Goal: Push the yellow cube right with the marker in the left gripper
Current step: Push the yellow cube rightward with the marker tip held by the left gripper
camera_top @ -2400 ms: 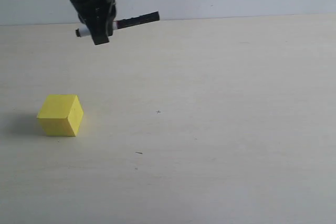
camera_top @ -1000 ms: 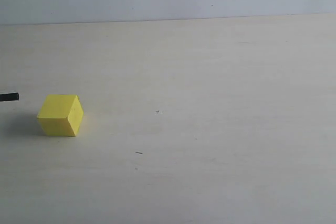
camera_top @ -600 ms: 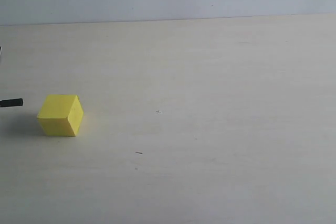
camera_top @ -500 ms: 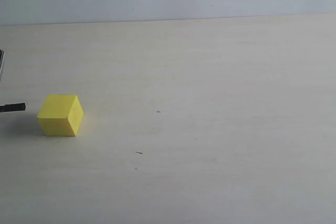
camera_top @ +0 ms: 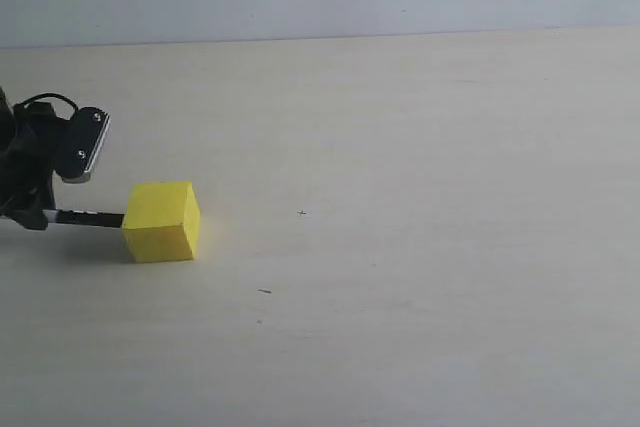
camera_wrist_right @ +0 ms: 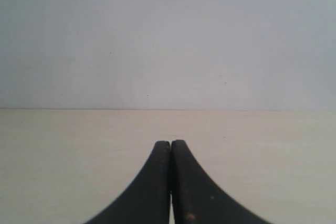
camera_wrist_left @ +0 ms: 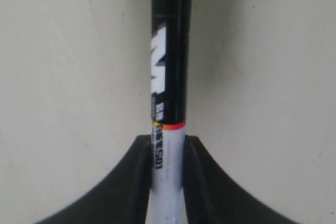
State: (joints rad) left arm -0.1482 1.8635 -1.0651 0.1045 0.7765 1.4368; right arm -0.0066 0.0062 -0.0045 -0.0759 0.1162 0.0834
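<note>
Your left claw (camera_top: 33,215) sits just left of the yellow cube (camera_top: 161,221), clamped on the marker (camera_top: 88,218). The marker lies roughly level, low over the table (camera_top: 420,247), its black end pointing at the cube and reaching the cube's left face. In the left wrist view, both fingers (camera_wrist_left: 137,182) pinch the white barrel right at the coloured band, and the black half with white print runs out ahead of them. The grey-white attachment (camera_top: 88,144) rides up and to the left of the cube. The cube rests flat on the table, one vertical edge turned toward the exterior camera. Your right claw (camera_wrist_right: 170,148) is closed, tips pressed together; where it stands relative to the cube you cannot tell.
</note>
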